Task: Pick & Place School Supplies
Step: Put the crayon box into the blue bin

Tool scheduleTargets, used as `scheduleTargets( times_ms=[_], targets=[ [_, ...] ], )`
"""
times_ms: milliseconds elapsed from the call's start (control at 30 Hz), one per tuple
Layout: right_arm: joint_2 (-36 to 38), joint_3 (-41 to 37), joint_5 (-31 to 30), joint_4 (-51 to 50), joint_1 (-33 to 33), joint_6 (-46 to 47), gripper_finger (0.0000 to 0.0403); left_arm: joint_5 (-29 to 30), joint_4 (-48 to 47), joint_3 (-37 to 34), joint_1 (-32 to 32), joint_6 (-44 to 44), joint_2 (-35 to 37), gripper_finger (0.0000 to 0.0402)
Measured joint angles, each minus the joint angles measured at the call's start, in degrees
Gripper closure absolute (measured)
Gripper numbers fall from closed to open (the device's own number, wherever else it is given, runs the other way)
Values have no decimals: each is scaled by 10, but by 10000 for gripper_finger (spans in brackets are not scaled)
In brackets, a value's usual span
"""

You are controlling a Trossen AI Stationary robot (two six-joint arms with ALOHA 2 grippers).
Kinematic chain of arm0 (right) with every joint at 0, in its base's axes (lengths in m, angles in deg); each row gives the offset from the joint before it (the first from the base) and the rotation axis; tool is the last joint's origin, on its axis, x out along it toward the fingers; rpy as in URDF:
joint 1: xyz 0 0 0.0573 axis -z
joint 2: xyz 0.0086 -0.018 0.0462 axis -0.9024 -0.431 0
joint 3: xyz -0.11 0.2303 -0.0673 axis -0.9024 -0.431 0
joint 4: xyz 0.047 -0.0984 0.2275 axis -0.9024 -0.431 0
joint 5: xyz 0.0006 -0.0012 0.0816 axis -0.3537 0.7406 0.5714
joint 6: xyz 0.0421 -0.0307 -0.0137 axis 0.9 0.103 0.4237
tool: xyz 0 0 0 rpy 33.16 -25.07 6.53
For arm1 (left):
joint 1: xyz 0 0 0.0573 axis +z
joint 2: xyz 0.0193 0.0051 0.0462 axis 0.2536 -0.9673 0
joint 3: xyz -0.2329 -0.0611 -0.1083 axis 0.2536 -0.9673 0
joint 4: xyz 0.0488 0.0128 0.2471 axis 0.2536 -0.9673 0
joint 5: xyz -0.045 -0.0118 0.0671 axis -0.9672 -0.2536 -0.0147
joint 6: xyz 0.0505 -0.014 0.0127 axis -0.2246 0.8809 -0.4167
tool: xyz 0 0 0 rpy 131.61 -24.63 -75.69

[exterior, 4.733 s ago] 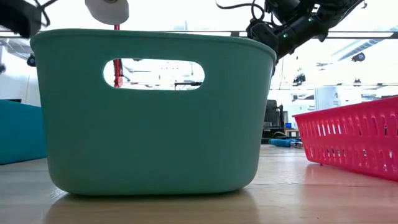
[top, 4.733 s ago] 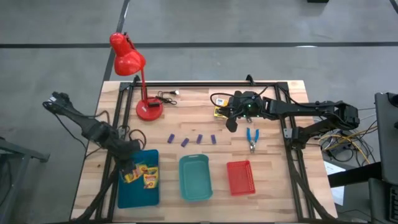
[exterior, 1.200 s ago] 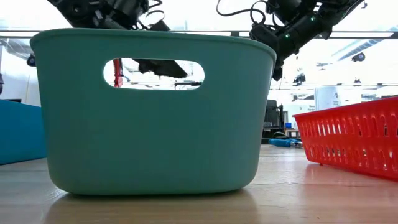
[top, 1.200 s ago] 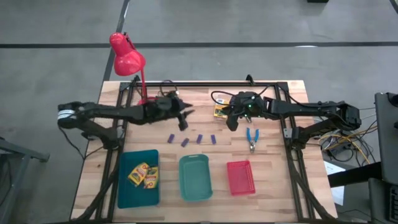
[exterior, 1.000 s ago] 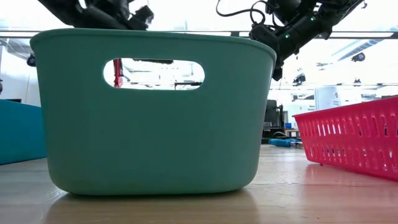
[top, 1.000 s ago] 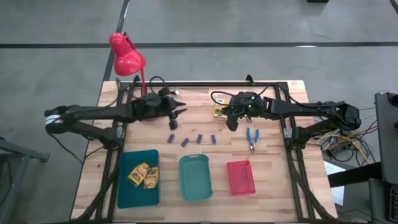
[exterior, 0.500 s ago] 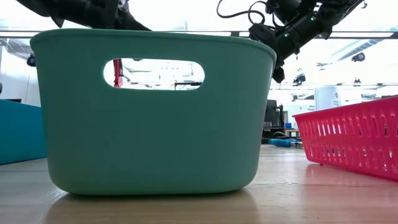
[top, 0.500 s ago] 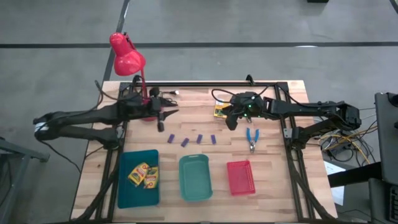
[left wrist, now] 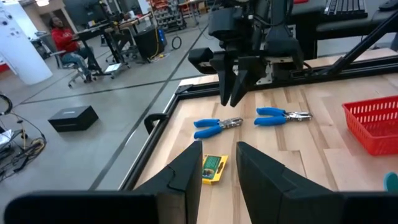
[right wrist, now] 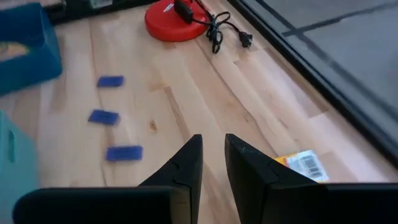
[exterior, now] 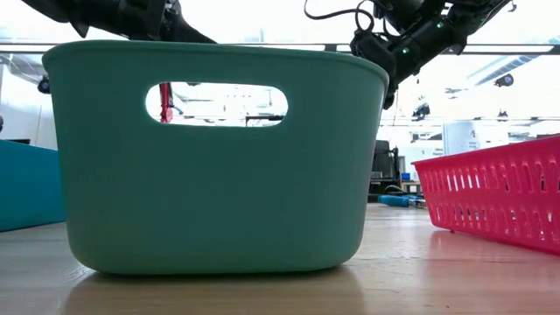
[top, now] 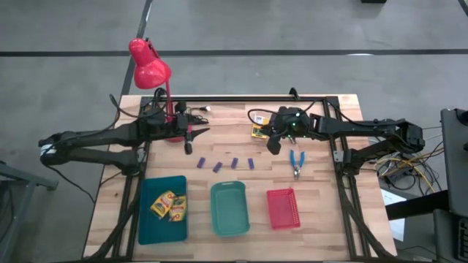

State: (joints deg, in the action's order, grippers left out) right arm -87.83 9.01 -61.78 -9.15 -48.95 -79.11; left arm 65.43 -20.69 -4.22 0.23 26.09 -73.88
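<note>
The left gripper (top: 191,139) has been swung back beside the lamp base (top: 175,129) — fingers slightly apart, empty. Two crayon boxes (top: 167,205) lie in the blue tray (top: 145,223); the third (top: 257,131) sits under the right gripper (top: 272,145), narrowly parted, empty.

Left arm stretched high across the table's far-left side, left gripper (top: 191,140) pointing toward the middle, fingers (left wrist: 186,168) parted with a narrow gap, nothing between them. Right arm reaching in from the right, right gripper (top: 272,144) raised above the far centre, fingers (right wrist: 186,165) slightly apart, empty.
</note>
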Motion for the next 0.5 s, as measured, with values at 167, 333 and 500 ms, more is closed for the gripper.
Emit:
scheduleTargets(
  times_ms=[167, 333, 500],
  targets=[
    [0, 0, -17, -10, 1, -44, 335, 0, 0, 0, 0, 0, 0, 298],
    [-2, 0, -16, -9, 1, -49, 335, 0, 0, 0, 0, 0, -1, 298],
    [-11, 0, -18, -8, 3, -14, 317, 0, 0, 0, 0, 0, -1, 298]
  ],
)
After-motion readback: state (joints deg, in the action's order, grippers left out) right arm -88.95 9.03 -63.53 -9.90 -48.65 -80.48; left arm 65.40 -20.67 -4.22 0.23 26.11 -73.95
